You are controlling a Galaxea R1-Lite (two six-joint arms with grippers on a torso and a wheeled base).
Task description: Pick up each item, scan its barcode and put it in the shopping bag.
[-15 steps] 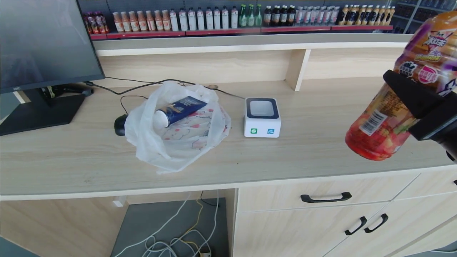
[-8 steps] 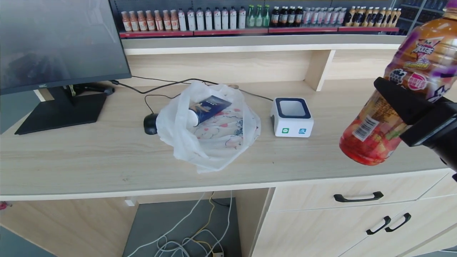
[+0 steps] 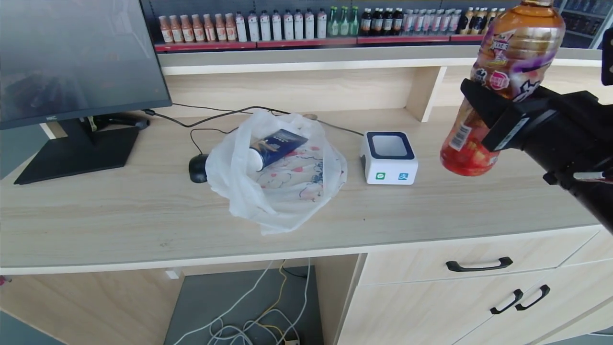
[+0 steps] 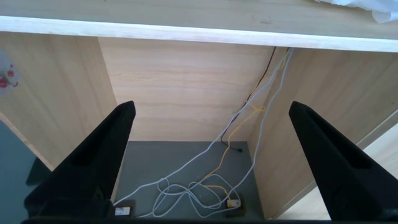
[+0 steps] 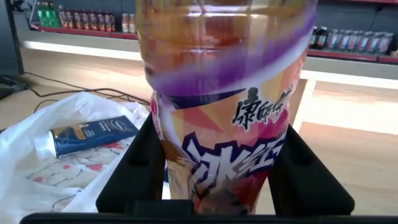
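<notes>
Orange-tinted drink bottle (image 3: 519,33) is clamped at mid-body in the right gripper (image 3: 503,103), fingers grasping the bottle on both sides. It hangs above the counter (image 3: 119,211), tilted, base lowest, near the scanner (image 3: 389,157) on its right and not touching it. The label is purple and orange with large lettering and round badges; a white barcode patch (image 3: 462,136) shows low on it. The scanner front carries one green and one blue icon. The shopping bag (image 3: 282,191) lies left of the scanner and holds a dark blue tube (image 3: 275,146) whose print is too small to read. The left gripper (image 4: 211,168) is at about counter-top height, fingers spread apart and holding nothing.
</notes>
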